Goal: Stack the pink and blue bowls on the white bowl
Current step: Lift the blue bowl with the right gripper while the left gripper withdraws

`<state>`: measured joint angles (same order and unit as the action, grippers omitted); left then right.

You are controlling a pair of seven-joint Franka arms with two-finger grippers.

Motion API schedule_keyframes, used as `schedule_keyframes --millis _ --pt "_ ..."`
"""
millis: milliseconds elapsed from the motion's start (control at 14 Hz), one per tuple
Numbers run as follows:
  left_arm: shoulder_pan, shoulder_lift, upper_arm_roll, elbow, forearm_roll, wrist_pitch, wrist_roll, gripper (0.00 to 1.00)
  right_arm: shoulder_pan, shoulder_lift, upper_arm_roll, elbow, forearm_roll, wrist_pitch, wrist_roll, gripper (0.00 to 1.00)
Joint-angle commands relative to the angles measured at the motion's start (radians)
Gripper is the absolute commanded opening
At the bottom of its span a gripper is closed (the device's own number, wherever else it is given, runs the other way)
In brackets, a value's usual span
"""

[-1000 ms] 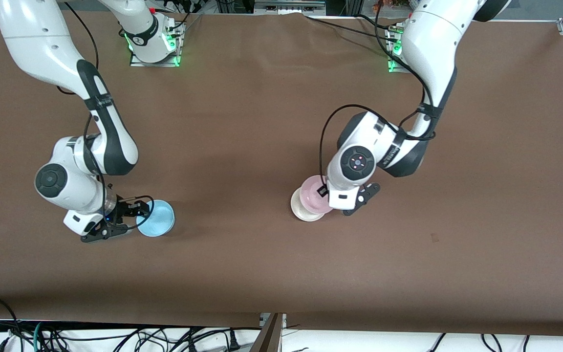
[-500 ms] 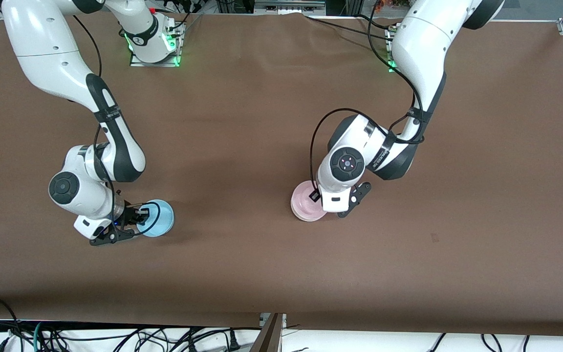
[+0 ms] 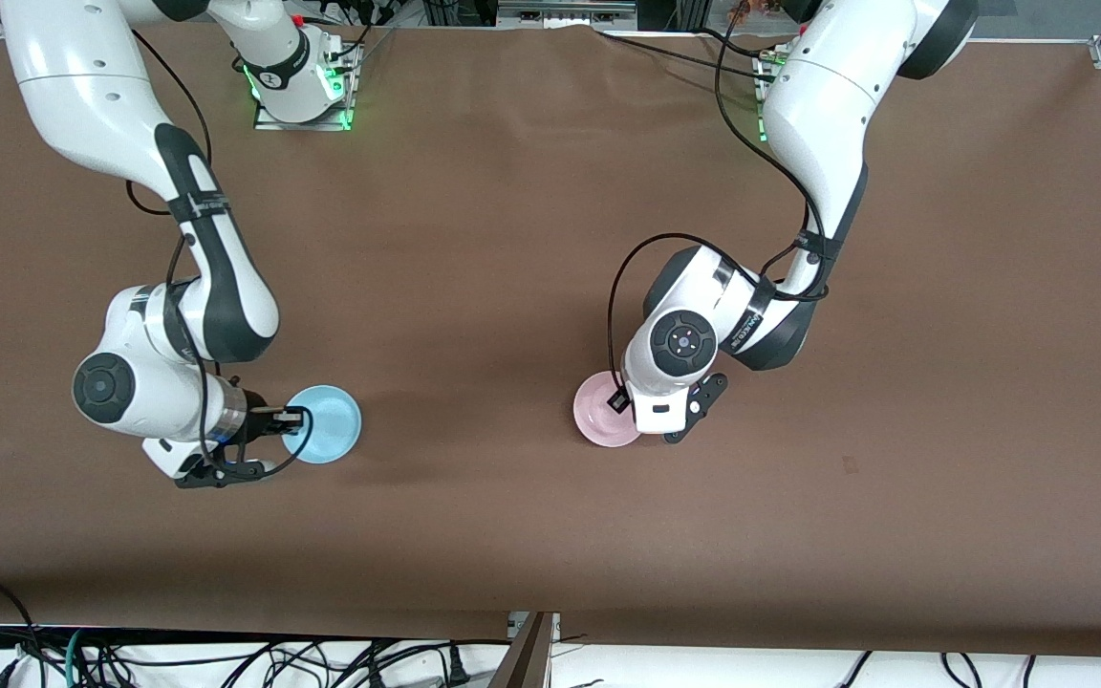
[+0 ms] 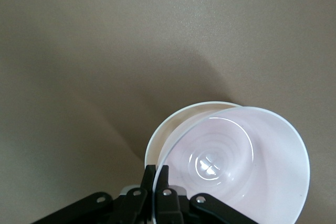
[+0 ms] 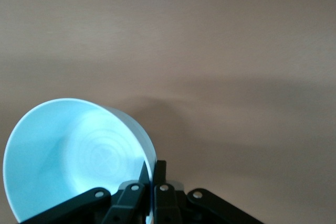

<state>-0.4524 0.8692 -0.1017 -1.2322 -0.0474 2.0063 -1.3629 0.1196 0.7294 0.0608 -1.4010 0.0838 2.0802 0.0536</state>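
Note:
My left gripper (image 3: 634,417) is shut on the rim of the pale pink bowl (image 3: 600,420) and holds it tilted right over the white bowl. In the front view the white bowl is hidden under the pink one. In the left wrist view the gripper (image 4: 156,174) pinches the pink bowl (image 4: 252,166), and the white bowl's rim (image 4: 160,139) shows just outside it. My right gripper (image 3: 293,419) is shut on the rim of the sky-blue bowl (image 3: 324,426) and holds it just above the table toward the right arm's end. The right wrist view shows the gripper (image 5: 153,174) on the blue bowl (image 5: 79,156).
The brown table (image 3: 474,287) is bare between the two bowls. The arm bases (image 3: 300,91) stand along the table's edge farthest from the front camera. Cables (image 3: 226,659) hang below the edge nearest to it.
My right gripper closed on the blue bowl's rim and lifted it slightly. My left gripper lowered the pink bowl over the white bowl, which no longer shows in the front view.

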Motion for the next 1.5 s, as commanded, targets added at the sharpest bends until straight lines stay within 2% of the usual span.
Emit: schedule_keyframes --millis 0,71,143,214,286,357,500,714,857,1071,1286,1429 --pt "-0.005 0.031 0.007 0.039 -0.019 0.032 -0.005 0.0 0.041 -0.002 -0.001 0.028 0.013 -0.043 0.098 0.0" --pt "-0.003 0.033 0.007 0.039 -0.019 0.035 -0.004 0.0 0.052 -0.004 -0.001 0.028 0.011 -0.045 0.107 0.0" --pt "0.015 0.033 0.007 0.039 -0.022 0.035 -0.002 0.2 0.058 -0.01 -0.001 0.03 0.011 -0.045 0.112 0.0" --pt "0.039 0.031 0.004 0.039 -0.044 0.035 -0.001 0.55 0.06 -0.01 -0.001 0.031 0.013 -0.045 0.129 0.0" --pt "0.047 0.028 0.005 0.039 -0.08 0.034 0.007 0.63 0.061 -0.01 -0.001 0.031 0.013 -0.045 0.144 0.0" --pt "0.055 0.027 0.005 0.039 -0.087 0.031 0.01 0.79 0.061 -0.01 -0.001 0.031 0.013 -0.045 0.149 0.0" --pt "0.061 0.022 0.007 0.039 -0.085 0.022 0.011 1.0 0.061 -0.01 -0.001 0.031 0.013 -0.045 0.152 0.0" --pt "0.086 0.014 0.013 0.04 -0.08 -0.01 0.022 1.0 0.104 -0.011 0.001 0.031 0.013 -0.045 0.251 0.0" --pt "0.118 0.001 0.008 0.04 -0.081 -0.064 0.124 1.0 0.132 -0.012 0.002 0.033 0.014 -0.045 0.328 0.0" --pt "0.185 -0.071 0.005 0.059 -0.081 -0.228 0.279 1.0 0.161 -0.01 0.065 0.069 0.013 -0.043 0.521 0.0" --pt "0.285 -0.142 0.008 0.227 -0.08 -0.533 0.633 1.0 0.176 0.004 0.137 0.103 0.011 -0.019 0.722 0.0" --pt "0.358 -0.212 0.014 0.278 -0.077 -0.619 0.86 1.0 0.23 0.022 0.142 0.112 0.011 0.055 0.858 0.0"
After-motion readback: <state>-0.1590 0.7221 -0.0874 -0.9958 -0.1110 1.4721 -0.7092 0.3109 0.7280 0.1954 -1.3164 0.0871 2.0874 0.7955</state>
